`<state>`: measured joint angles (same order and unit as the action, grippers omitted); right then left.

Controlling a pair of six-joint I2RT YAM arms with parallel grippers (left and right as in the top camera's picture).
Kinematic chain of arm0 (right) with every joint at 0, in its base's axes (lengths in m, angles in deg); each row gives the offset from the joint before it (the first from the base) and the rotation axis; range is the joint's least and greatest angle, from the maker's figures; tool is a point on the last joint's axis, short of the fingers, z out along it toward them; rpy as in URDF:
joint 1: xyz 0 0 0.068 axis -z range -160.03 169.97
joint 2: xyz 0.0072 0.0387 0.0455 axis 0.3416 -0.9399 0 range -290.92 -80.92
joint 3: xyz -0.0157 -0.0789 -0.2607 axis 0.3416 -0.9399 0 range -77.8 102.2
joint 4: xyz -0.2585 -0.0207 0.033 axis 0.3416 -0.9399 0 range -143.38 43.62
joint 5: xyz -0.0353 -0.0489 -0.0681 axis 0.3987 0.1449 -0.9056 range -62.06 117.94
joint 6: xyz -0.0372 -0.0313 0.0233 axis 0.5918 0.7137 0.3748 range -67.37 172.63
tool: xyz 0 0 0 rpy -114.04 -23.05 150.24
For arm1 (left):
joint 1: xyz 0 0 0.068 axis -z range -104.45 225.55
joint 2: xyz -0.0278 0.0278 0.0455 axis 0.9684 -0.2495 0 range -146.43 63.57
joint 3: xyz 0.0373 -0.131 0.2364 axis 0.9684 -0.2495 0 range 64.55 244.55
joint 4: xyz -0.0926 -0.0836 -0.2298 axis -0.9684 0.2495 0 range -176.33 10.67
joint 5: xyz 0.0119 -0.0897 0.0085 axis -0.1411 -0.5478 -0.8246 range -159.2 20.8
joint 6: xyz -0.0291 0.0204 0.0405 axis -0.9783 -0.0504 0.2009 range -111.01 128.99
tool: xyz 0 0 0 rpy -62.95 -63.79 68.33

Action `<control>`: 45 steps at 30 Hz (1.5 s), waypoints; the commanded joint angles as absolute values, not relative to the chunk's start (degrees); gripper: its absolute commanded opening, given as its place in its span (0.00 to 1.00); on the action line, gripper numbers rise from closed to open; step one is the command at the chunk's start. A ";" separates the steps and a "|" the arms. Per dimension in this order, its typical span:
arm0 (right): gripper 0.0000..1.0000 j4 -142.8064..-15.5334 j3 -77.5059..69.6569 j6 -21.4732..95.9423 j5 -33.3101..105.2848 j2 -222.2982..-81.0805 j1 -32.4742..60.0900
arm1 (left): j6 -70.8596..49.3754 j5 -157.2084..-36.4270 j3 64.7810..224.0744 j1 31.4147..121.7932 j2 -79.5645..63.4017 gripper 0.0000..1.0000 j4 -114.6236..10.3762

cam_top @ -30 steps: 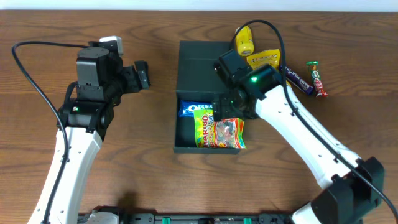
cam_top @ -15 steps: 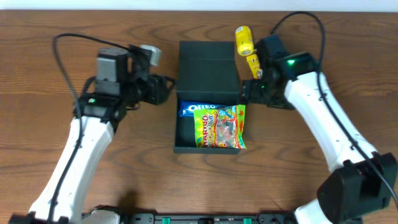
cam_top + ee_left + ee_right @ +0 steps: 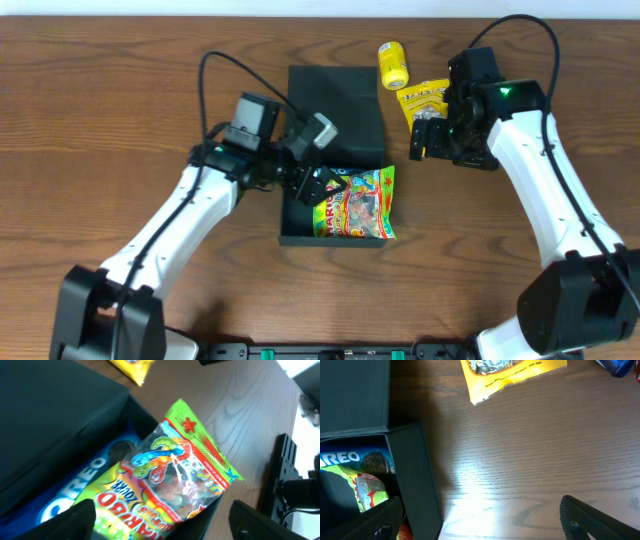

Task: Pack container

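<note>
Gaping empty, both: left claw over one container with Oreo packet, Haribo bag; right claw beside.

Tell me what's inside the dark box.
In the container: a green Haribo gummy bag lies over a blue Oreo packet, its edge overhanging one wall. Most of the Oreo packet and the box floor are covered.

A small yellow bottle is lying on its side just right of centre on the wooden counter, a yellow snack packet lying flat just beside it, slightly nearer.
</note>
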<state>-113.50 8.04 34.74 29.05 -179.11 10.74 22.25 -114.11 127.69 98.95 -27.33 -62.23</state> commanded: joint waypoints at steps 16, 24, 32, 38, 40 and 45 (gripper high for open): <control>0.99 -113.02 8.09 40.10 29.51 -177.93 11.35 | 24.20 -115.79 129.22 101.88 -38.47 0.96 -75.11; 0.99 -112.77 8.09 40.78 29.51 -177.93 11.33 | 23.69 -115.81 129.22 103.37 -41.10 0.95 -80.09; 0.99 -112.82 8.09 41.17 29.51 -177.93 11.33 | 23.17 -118.28 129.22 103.39 -42.19 0.95 -82.12; 0.99 -112.86 8.09 41.65 29.51 -177.93 11.33 | 23.15 -118.39 129.22 103.85 -43.04 0.97 -82.10; 0.99 -113.02 8.09 41.65 29.51 -177.93 11.33 | 23.15 -118.92 129.22 104.26 -43.65 0.98 -82.14; 0.99 -113.50 8.09 42.02 29.51 -177.93 11.33 | 23.15 -119.85 129.22 104.61 -43.81 0.86 -82.41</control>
